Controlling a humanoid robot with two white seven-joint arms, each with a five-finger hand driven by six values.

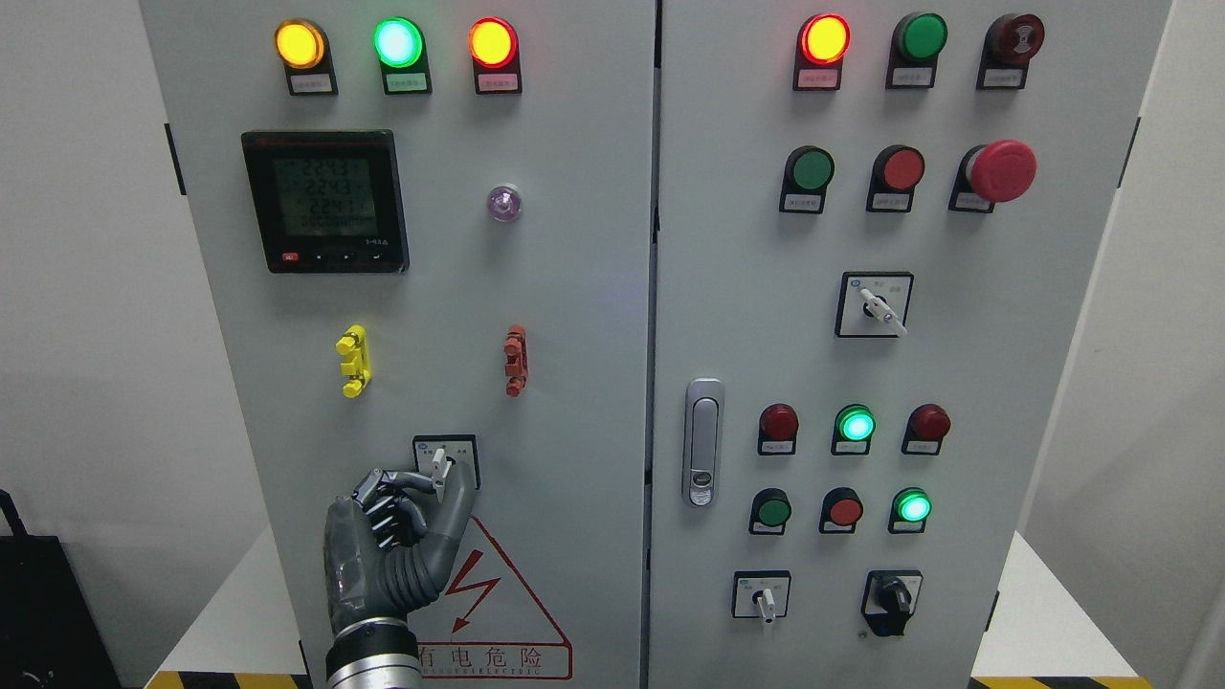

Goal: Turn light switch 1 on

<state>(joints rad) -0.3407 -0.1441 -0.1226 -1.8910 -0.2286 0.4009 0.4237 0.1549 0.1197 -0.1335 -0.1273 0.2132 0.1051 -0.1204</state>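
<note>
The left hand (397,536) is up at the rotary switch (442,463) just below the yellow terminal block (353,361), fingers curled and pinching its white lever. I'd say the grasp is made; next it needs a firm twist of the wrist.

Bright, even, diffuse light, sharp focus throughout. Lit indicator lamps (397,42) bloom and overexpose; green tint on cabinet (574,287) seam. Shadows soft, cabinet sides lean outward towards frame edges.
</note>
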